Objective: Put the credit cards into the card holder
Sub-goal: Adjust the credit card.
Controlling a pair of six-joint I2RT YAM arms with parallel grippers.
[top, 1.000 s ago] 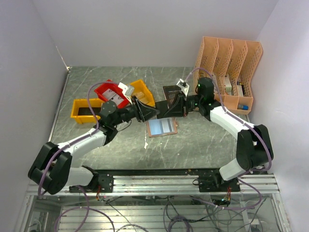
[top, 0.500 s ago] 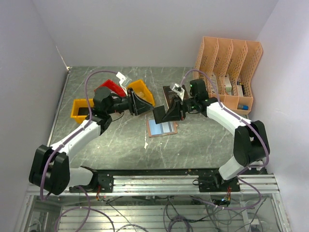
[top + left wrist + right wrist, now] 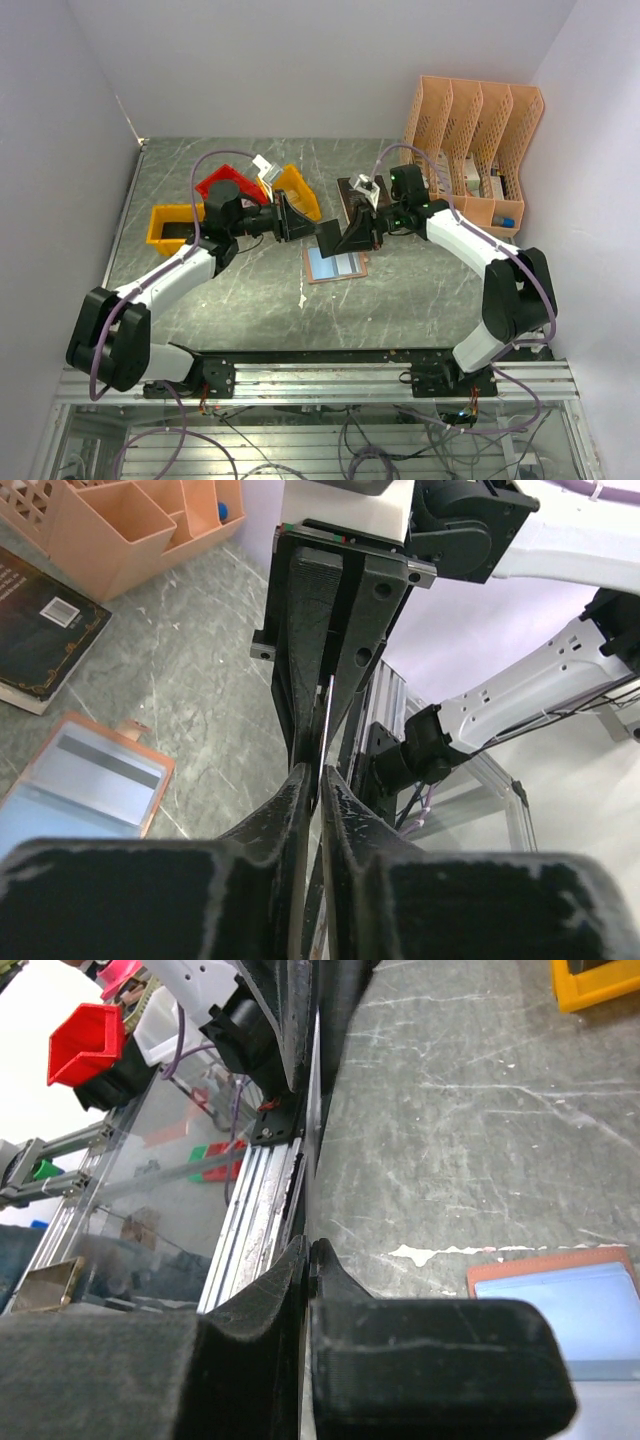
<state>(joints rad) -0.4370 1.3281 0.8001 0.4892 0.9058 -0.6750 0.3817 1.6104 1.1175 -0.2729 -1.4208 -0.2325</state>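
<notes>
A thin credit card (image 3: pixel 330 238) hangs in the air above the table, held between both grippers; it looks dark from above. It shows only as a thin edge (image 3: pixel 327 715) in the left wrist view and as a pale sliver (image 3: pixel 313 1080) in the right wrist view. My left gripper (image 3: pixel 316 231) (image 3: pixel 318 772) is shut on one end of it. On the opposite end my right gripper (image 3: pixel 347 240) (image 3: pixel 308 1245) is shut. The card holder (image 3: pixel 335 263) (image 3: pixel 85 780) (image 3: pixel 560 1295) lies open on the table just below, tan-pink rim, with a light blue card inside.
A black book (image 3: pixel 353 190) (image 3: pixel 40 630) lies behind the holder. The peach slotted file rack (image 3: pixel 475 130) stands at the back right. Two yellow bins (image 3: pixel 172 225) (image 3: pixel 298 185) and a red bin (image 3: pixel 225 185) sit at the left. A white smear (image 3: pixel 302 297) marks the table.
The left gripper came in from the left and closed onto the free end of the card. The right gripper, still shut, held the card roughly in place.
</notes>
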